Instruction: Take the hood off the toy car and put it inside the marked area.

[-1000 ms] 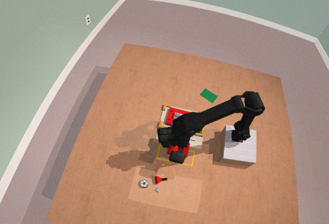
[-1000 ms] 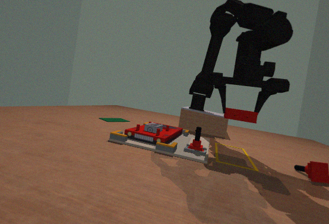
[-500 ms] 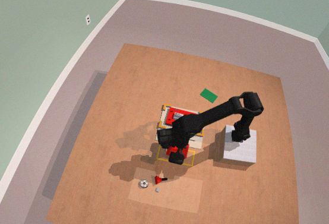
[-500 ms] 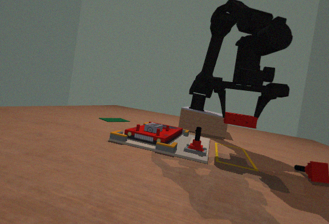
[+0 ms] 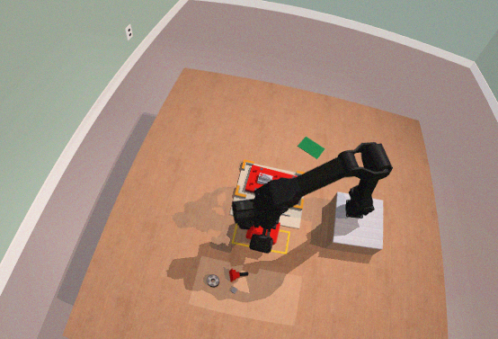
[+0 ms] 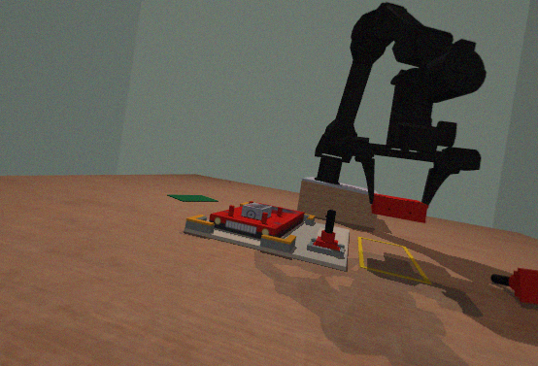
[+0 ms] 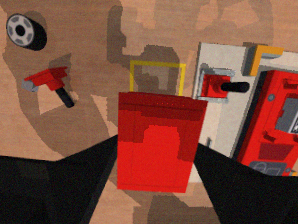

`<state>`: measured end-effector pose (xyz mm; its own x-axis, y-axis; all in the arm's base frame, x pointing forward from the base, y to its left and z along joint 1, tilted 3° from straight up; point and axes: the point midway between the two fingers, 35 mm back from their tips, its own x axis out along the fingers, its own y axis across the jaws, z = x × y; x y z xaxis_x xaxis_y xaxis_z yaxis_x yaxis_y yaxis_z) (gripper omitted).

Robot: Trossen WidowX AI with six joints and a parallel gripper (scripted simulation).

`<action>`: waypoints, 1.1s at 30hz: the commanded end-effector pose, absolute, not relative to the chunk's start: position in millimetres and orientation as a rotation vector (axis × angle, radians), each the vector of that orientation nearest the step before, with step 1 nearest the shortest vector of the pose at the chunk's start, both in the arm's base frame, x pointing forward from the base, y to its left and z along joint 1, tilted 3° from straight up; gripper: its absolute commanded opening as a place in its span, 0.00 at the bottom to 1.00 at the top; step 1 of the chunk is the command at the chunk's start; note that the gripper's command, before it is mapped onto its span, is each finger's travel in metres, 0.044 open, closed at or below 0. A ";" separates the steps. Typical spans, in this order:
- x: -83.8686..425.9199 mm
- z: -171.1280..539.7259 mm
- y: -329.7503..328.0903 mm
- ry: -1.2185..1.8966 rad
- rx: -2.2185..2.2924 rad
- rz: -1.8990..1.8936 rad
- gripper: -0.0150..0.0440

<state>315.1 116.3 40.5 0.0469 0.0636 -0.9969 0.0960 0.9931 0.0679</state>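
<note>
The gripper (image 6: pixel 399 201) stands wide, clamped on the red hood (image 6: pixel 399 208), held above the yellow-outlined area (image 6: pixel 392 259).

Top view: taken from high overhead, tilted slightly; the whole wooden bench (image 5: pixel 189 145), surrounding floor and two walls are covered, so everything appears small. Exterior view: taken low, near bench height, facing across the surface toward the arm and a wall, at closer range. Wrist view: taken from the arm's end, facing steeply down, very near. The yellow outlined area (image 5: pixel 284 240) (image 6: pixel 390 260) (image 7: pixel 157 75) and the toy car (image 5: pixel 266 178) (image 6: pixel 257 219) (image 7: pixel 277 120) are shared by all three views.
</note>
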 end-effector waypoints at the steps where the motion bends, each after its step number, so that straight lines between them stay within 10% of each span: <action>1: 314.0 32.3 115.7 1.535 0.126 -0.033 0.25; 33: 313.2 3.8 116.9 1.535 0.126 -0.033 0.25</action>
<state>315.1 117.8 11.1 0.0467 0.0638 -0.9969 0.0960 0.9931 0.0680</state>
